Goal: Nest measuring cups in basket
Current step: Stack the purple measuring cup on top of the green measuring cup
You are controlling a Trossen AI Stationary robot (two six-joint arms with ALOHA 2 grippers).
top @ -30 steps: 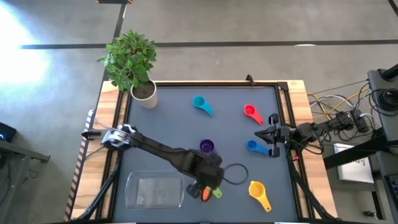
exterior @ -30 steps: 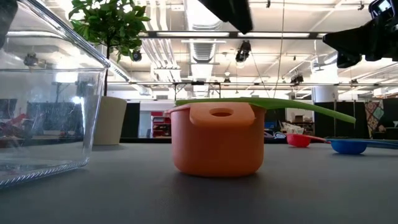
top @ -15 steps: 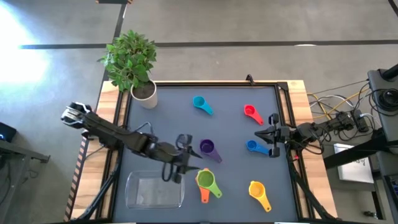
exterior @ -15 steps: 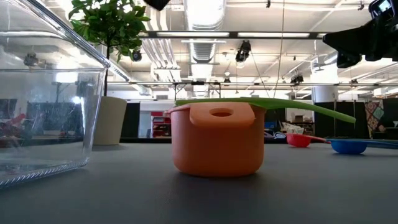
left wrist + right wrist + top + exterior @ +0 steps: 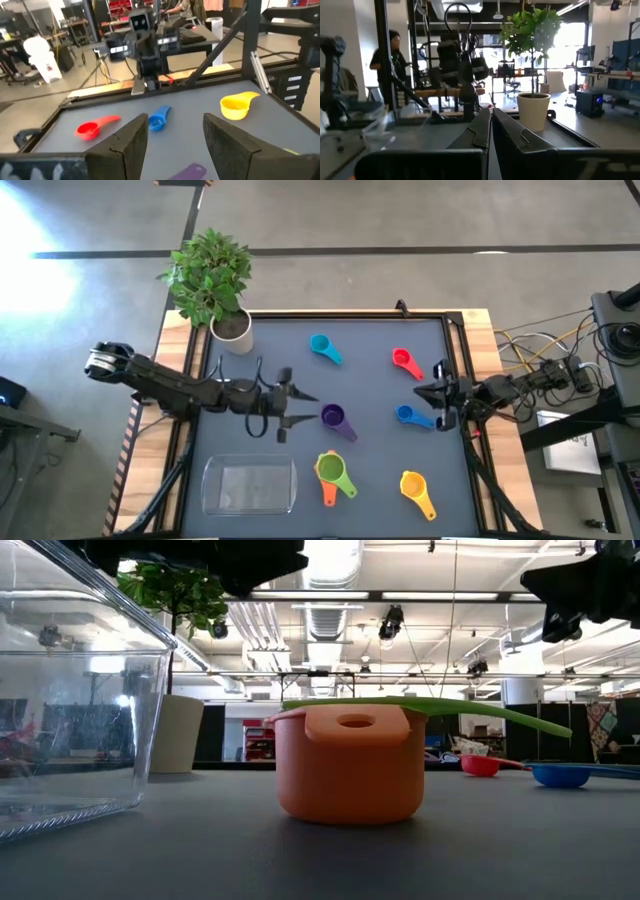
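Note:
My left gripper [image 5: 312, 408] is open and points toward the table's right, just left of the purple cup [image 5: 333, 417]; it touches nothing. My right gripper [image 5: 418, 392] is shut and hovers near the right edge, just beyond the dark blue cup [image 5: 405, 415]. The green cup [image 5: 330, 469] sits nested in the orange cup [image 5: 350, 765], its handle [image 5: 500, 716] sticking out. The light blue cup [image 5: 320, 345], red cup [image 5: 403, 360] and yellow cup [image 5: 413, 485] lie apart on the mat. The clear basket [image 5: 250, 483] stands near the front left.
A white plant pot [image 5: 233, 330] with a green plant stands at the far left corner. A raised black frame [image 5: 345, 314] borders the mat. In the right wrist view a person [image 5: 395, 55] stands in the room beyond the table.
My left gripper has drawn back from over the green and orange cups, toward the table's left and then toward the far edge, and now stands beside the purple cup. The green cup has stayed nested in the orange cup, unmoved.

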